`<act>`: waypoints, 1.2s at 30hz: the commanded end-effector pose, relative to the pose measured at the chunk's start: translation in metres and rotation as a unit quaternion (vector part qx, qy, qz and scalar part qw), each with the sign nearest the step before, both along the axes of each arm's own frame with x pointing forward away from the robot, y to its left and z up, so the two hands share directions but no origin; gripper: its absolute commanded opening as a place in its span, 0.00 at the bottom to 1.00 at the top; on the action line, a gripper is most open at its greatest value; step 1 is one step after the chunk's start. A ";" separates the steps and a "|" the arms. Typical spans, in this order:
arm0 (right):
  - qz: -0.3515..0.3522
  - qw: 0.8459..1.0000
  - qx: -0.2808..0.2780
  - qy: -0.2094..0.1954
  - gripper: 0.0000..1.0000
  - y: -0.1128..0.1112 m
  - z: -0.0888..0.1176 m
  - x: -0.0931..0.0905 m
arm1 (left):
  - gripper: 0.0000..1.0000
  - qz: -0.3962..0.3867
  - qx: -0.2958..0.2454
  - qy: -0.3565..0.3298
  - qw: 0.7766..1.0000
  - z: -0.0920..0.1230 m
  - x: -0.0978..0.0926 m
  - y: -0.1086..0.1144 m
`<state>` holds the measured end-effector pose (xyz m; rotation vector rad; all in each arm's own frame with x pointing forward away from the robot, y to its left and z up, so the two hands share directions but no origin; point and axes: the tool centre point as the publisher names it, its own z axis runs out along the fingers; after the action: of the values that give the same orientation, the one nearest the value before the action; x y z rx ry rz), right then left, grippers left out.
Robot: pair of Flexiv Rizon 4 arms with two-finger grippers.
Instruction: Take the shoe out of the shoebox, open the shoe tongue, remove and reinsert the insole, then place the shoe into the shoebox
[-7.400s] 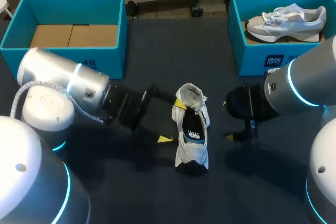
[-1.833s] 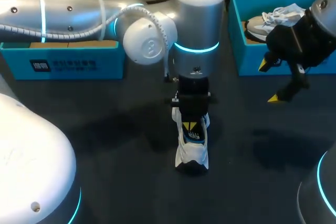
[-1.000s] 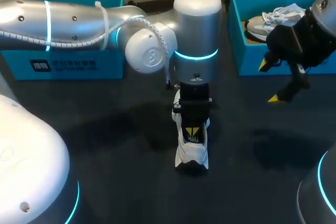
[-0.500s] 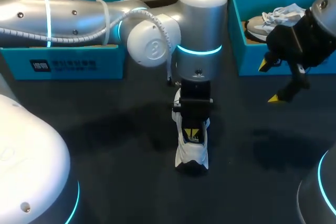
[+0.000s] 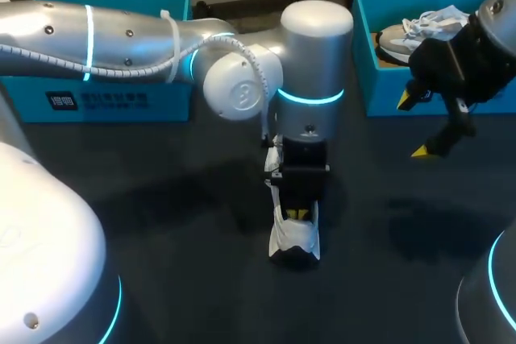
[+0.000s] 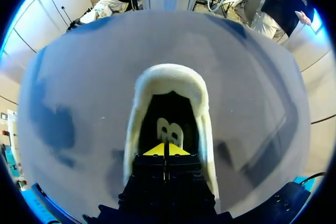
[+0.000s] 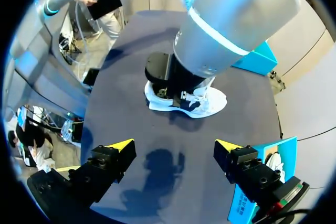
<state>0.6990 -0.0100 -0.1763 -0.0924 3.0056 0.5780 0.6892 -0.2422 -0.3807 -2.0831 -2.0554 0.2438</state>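
Shoe (image 5: 295, 242) mostly hidden under left hand (image 5: 297, 215)

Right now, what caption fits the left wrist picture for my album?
Left hand, yellow tips pressed together, poking into the open white shoe on the dark table.

**Table layout at inspection**

The shoe (image 5: 295, 241) is lying at centre frame on the table (image 5: 185, 223). The left gripper (image 5: 297, 215) is standing directly above it, tips inside the opening. One shoebox (image 5: 113, 101) is sitting upper left. A second shoebox (image 5: 387, 90), upper right, is holding another shoe (image 5: 423, 26). The right gripper (image 5: 415, 126) is hovering just before that box.
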 end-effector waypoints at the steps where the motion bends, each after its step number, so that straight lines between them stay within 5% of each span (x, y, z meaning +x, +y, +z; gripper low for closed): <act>1: 0.000 1.000 -0.002 0.002 1.00 0.002 -0.001 0.002 | 0.00 -0.003 -0.010 -0.007 1.000 0.030 -0.002 0.015; 6: 0.000 1.000 -0.002 0.002 1.00 0.002 -0.001 0.002 | 0.00 -0.013 -0.001 0.002 1.000 0.031 -0.011 0.014; 23: 0.000 1.000 -0.002 0.002 1.00 0.002 -0.001 0.002 | 0.00 -0.013 0.002 -0.001 1.000 -0.016 -0.032 0.009; 36: 0.000 1.000 -0.002 0.002 1.00 0.002 -0.001 0.002 | 0.00 0.021 -0.041 -0.045 0.998 -0.037 -0.019 0.008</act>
<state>0.6990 -0.0101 -0.1765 -0.0924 3.0051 0.5788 0.6672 -0.2394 -0.4071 -2.1266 -2.1570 0.2362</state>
